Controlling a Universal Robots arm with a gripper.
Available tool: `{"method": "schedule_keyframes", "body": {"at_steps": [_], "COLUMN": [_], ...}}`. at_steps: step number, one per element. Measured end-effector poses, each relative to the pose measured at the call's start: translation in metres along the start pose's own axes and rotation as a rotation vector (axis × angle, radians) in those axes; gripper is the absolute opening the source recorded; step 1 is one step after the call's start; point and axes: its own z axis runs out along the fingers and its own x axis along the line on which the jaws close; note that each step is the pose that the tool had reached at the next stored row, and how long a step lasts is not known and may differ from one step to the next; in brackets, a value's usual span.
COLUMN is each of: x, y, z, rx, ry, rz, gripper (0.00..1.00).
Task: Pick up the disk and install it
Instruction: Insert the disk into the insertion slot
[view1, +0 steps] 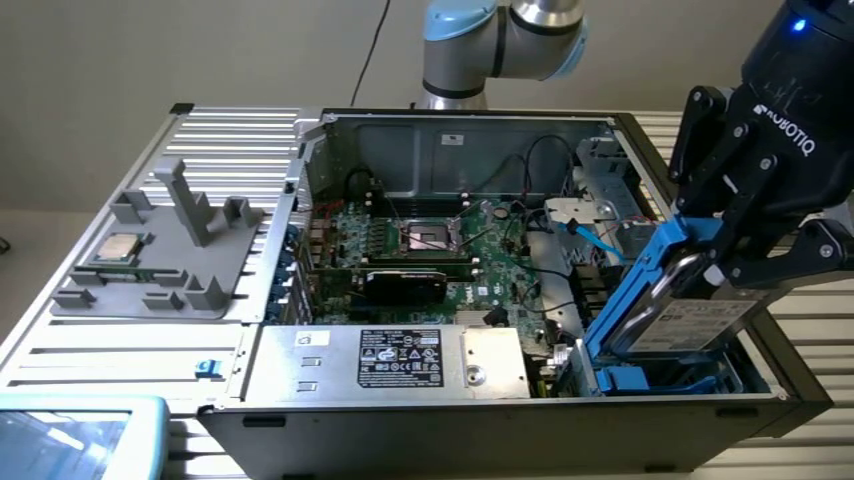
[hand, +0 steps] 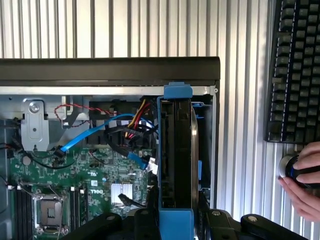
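The disk (view1: 674, 318), silver-grey with a white label and a bright blue carrier, hangs tilted on edge over the drive bay at the exterior view's right end of the open computer case (view1: 441, 150). My black gripper (view1: 731, 268) is shut on its upper part, one finger on each flat side. In the wrist view the disk (hand: 176, 150) is seen edge-on, its blue frame running down into the corner of the case, with my gripper (hand: 176, 225) clamped on it. Its lower end sits at the bay's opening; how deep it reaches is hidden.
The motherboard (view1: 427, 250) and the power supply (view1: 387, 360) fill the case beside the bay. Another blue-fronted drive (view1: 625, 380) lies low in the bay. A grey fixture (view1: 147, 270) holds a processor chip (view1: 120, 248). A person's hand (hand: 302, 182) rests near a keyboard (hand: 295, 70).
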Motion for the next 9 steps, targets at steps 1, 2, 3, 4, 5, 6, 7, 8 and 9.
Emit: {"method": "schedule_keyframes", "body": {"at_steps": [1, 2, 3, 4, 5, 6, 7, 8, 9], "x": [0.0, -0.0001, -0.0001, -0.0002, -0.0003, -0.0003, -0.0004, -0.0004, -0.0005], "y": [0.0, 0.0, 0.0001, 0.0002, 0.0002, 0.0003, 0.0004, 0.0004, 0.0005], "z": [0.0007, 0.0015, 0.0027, 0.0038, 0.0052, 0.0066, 0.0079, 0.0092, 0.0105], "rx": [0.0, 0.0, 0.0, 0.0, 0.0, 0.0, 0.0, 0.0, 0.0], "ry": [0.0, 0.0, 0.0, 0.0, -0.0001, 0.0, 0.0, -0.0001, 0.0], "rz": [0.0, 0.0, 0.0, 0.0, 0.0, 0.0, 0.0, 0.0, 0.0], "gripper": [0.37, 0.37, 0.37, 0.37, 0.37, 0.37, 0.37, 0.37, 0.37]}}
